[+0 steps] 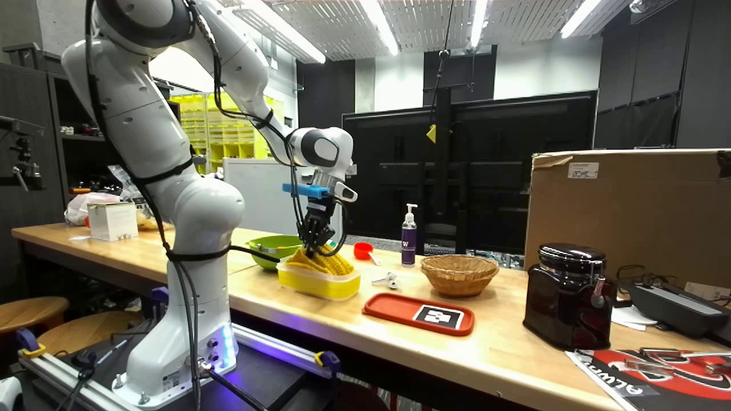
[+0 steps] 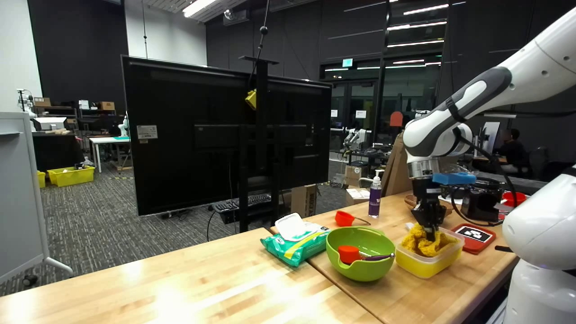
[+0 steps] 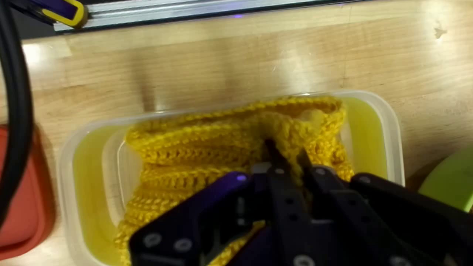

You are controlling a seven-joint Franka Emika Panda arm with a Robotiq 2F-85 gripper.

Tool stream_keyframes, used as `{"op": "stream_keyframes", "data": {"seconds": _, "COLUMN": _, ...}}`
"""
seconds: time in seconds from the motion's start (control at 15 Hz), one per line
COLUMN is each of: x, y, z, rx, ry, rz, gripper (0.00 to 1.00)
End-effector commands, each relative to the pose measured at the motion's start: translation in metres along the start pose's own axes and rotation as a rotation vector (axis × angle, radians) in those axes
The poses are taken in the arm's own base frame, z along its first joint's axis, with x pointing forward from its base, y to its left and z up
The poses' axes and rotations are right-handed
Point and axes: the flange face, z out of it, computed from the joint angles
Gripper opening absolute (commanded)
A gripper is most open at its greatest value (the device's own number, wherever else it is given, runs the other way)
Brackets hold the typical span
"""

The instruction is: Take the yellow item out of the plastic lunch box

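Note:
The yellow item is a crumpled knitted yellow cloth (image 1: 340,265), lying in the pale yellow plastic lunch box (image 1: 320,287) on the table. The cloth (image 2: 414,240) and the box (image 2: 425,268) also show in an exterior view. In the wrist view the cloth (image 3: 192,155) fills much of the box (image 3: 393,136), with part of it bunched up near the rim. My gripper (image 3: 288,151) points down into the box. Its fingers are close together with a fold of cloth pinched between them; the fingertips are partly hidden in the cloth. The gripper (image 1: 311,250) is right above the box.
A green bowl (image 2: 360,267) with a red scoop stands close beside the box. A red tray (image 1: 394,310), a wicker basket (image 1: 460,277), small keys-like items (image 1: 390,280), a red measuring cup (image 1: 362,250) and a pump bottle (image 1: 409,240) are nearby. A wipes pack (image 2: 294,247) lies behind the bowl.

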Motion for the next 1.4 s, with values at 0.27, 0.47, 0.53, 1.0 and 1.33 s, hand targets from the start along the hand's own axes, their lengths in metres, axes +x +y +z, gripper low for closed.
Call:
{"op": "stream_keyframes", "data": {"seconds": 0.27, "x": -0.038, "y": -0.014, "z": -0.048, "rx": -0.093, "ry": 0.074, "rz": 0.034, "gripper": 0.02}}
{"op": "stream_keyframes", "data": {"seconds": 0.47, "x": -0.050, "y": -0.020, "z": -0.071, "rx": -0.134, "ry": 0.104, "rz": 0.042, "gripper": 0.02}}
{"op": "stream_keyframes", "data": {"seconds": 0.53, "x": -0.053, "y": -0.023, "z": -0.079, "rx": -0.149, "ry": 0.114, "rz": 0.046, "gripper": 0.02}}
{"op": "stream_keyframes", "data": {"seconds": 1.0, "x": -0.064, "y": -0.054, "z": -0.148, "rx": -0.260, "ry": 0.196, "rz": 0.072, "gripper": 0.02}}
{"op": "stream_keyframes", "data": {"seconds": 1.33, "x": -0.050, "y": -0.082, "z": -0.178, "rx": -0.304, "ry": 0.255, "rz": 0.061, "gripper": 0.02}}
